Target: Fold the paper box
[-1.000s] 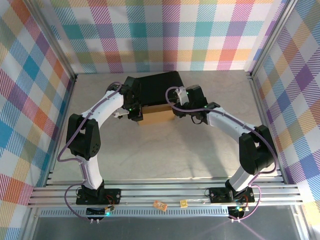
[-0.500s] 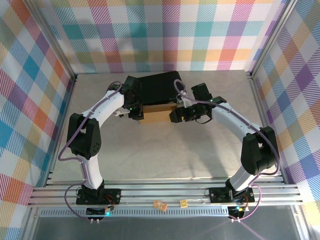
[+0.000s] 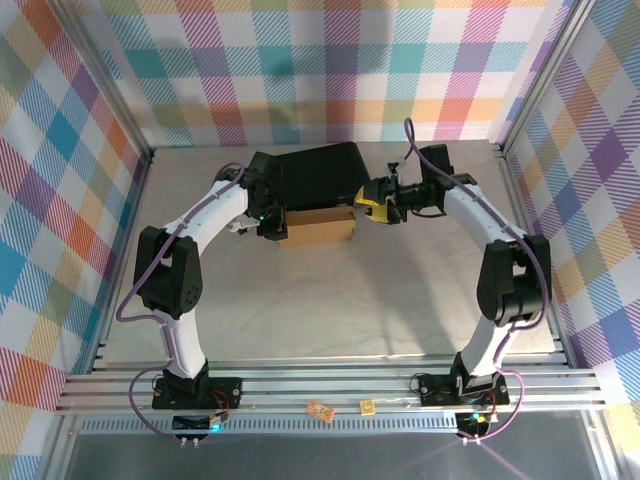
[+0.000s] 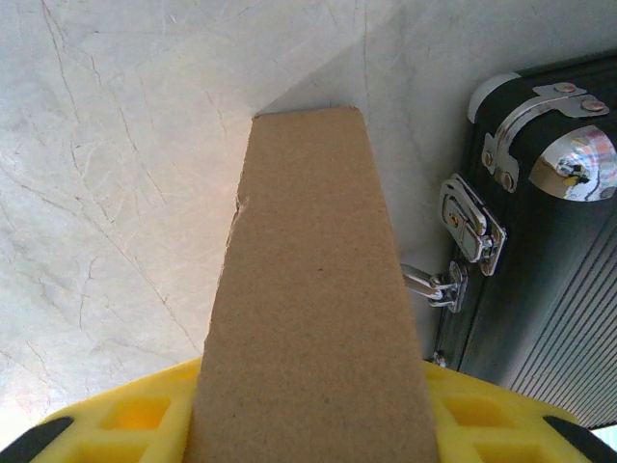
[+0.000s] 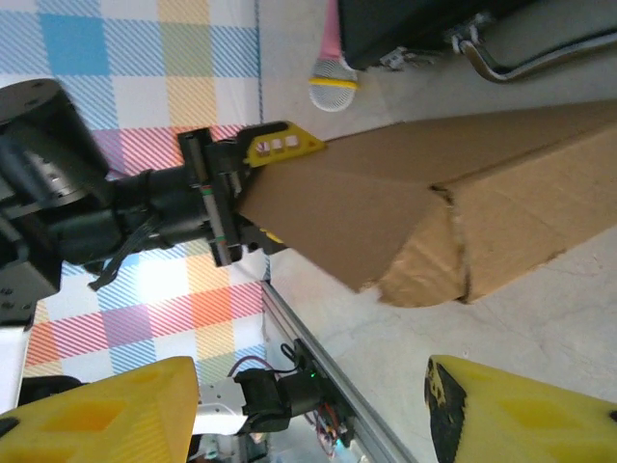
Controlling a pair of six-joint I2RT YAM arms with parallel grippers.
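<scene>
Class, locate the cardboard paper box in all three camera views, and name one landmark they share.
Top external: paper box at centre, in front of the black case.
Left wrist: paper box central, rising from the bottom edge.
Right wrist: paper box slanting across the right half.
Shared landmark: the black case with metal latches.

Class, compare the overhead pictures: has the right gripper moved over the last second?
Yes. The right gripper has drawn back to the right, off the right end of the paper box, and now sits open by the near right corner of the black case.
</scene>
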